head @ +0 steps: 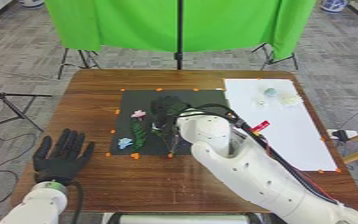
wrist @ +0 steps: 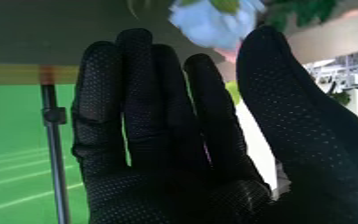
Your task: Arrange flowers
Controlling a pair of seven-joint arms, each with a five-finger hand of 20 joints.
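Over the black mat (head: 135, 99), the right hand (wrist: 149, 197) was open; left of the mat, the left hand (head: 58, 165) was spread. Picking the pink flower (head: 139, 114) probably needed a light stem (head: 139, 132) pinch.

right wrist view | blue flower (wrist: 209, 24): cut off | green leaves (wrist: 307, 11): blurred

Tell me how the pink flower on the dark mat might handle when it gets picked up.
The pink flower is probably light, judging by its narrow shape. Gripped low on its long green stem, it may swing or droop. Lying flat, it seems unlikely to tip.
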